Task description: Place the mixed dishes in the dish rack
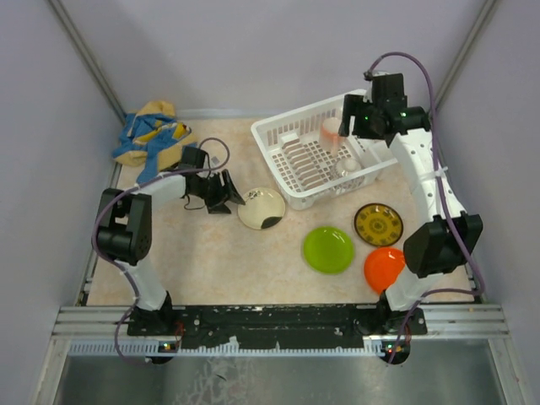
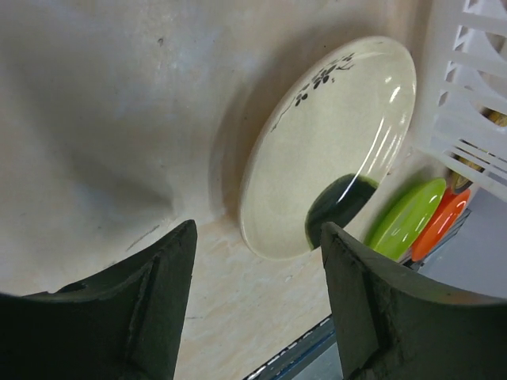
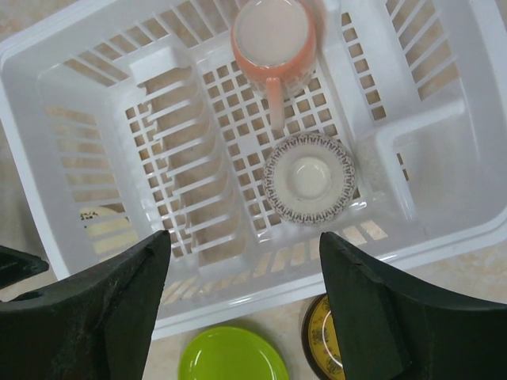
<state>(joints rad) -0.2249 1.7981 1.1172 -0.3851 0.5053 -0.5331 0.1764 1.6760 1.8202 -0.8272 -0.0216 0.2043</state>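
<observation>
Over the dish rack [image 3: 198, 166], at the table's [image 1: 211, 270] far right: right gripper [image 3: 244, 237], fingers spread wide, nothing between them, clear of the lattice below. Inside the rack: small pink cup [image 3: 273, 36] near the far wall, mouth toward the wrist camera, handle pointing at the small white patterned bowl [image 3: 309, 178] just beside it on the lattice floor.

Just beside the rack's near-left corner, flat on the table: cream plate [image 2: 329, 150], dark patch at one edge, dark sprig at the other. Beside that plate: left gripper [image 2: 257, 229], low over the table, fingers parted, gripping nothing; contact with the rim unclear.

Nearer than the rack, flat on the table, close together: lime-green plate [image 1: 328, 250], brown-yellow patterned plate [image 1: 378, 224], orange plate [image 1: 384, 268], the last partly behind the right arm.

Far-left corner: blue and yellow cloth [image 1: 150, 135], bunched.
</observation>
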